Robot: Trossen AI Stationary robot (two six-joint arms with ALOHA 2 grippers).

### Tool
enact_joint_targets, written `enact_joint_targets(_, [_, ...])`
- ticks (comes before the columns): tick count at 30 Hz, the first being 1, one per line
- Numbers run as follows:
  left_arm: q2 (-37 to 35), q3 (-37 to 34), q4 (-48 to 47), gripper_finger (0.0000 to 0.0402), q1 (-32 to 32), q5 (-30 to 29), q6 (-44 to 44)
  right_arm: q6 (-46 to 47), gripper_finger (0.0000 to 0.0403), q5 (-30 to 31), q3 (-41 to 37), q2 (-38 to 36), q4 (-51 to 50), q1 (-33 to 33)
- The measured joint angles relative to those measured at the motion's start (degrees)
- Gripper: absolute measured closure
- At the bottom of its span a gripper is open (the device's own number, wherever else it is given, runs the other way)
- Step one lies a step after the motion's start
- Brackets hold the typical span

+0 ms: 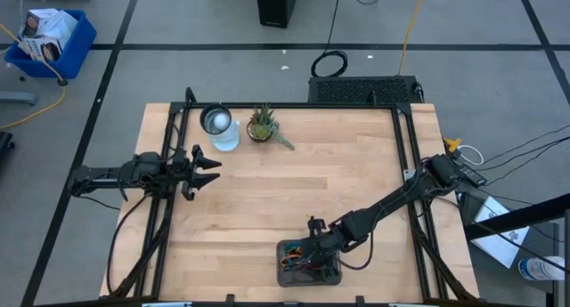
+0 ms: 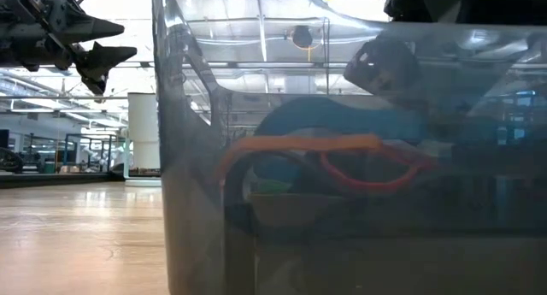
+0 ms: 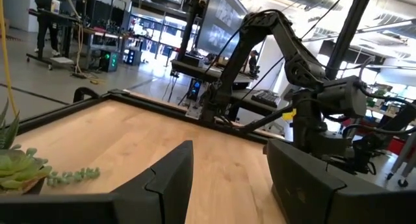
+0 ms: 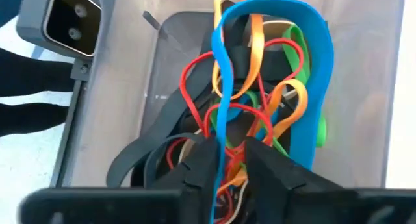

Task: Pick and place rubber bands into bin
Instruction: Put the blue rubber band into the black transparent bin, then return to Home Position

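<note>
Here the placing step looks under way: the right claw (image 1: 313, 246) reaches over the bin (image 1: 331, 276), which sits near the bench's (image 1: 294, 187) front edge, and its fingers (image 4: 201, 164) are parting to let go of a blue band (image 4: 224, 94). That loop runs from between the fingertips out over a tangle of bands (image 4: 250, 117) already lying in the bin: orange, red, green and black ones, piled together. In the low view the bin's wall fills most of the picture, with orange and red loops showing behind it. The next move, judging by this, calls for letting the blue band go fully so it drops inside the rim, then lifting clear without dragging other loops out, since they are tangled. No loose bands can be made out elsewhere on the bench. The left claw (image 1: 207, 167) waits at the bench's left side, fingers spread and holding nothing.
</note>
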Motion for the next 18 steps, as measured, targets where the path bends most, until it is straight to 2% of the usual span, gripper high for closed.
enact_joint_targets(5, [0.00, 0.00, -0.05, 0.0199, 0.00, 0.00, 0.00, -0.96, 0.0278, 0.13, -0.01, -2.04, 0.13, -0.34])
enact_joint_targets(10, [0.00, 0.00, -0.13, 0.0199, 0.00, 0.00, -0.01, -4.09, 0.0249, 1.09, -0.01, -6.29, -0.69, -1.71])
enact_joint_targets(13, [0.00, 0.00, -0.13, 0.0199, 0.00, 0.00, -0.02, -8.58, 0.0241, 6.31, -0.01, -9.89, -1.99, -3.01])
enact_joint_targets(16, [0.00, 0.00, -0.08, 0.0199, 0.00, 0.00, -0.03, -15.25, 0.0238, 14.65, -0.01, -14.32, -2.50, -4.86])
enact_joint_targets(18, [0.00, 0.00, 0.00, 0.0199, 0.00, 0.00, -0.27, -16.50, 0.0240, 19.40, -0.01, -17.53, -1.76, -6.26])
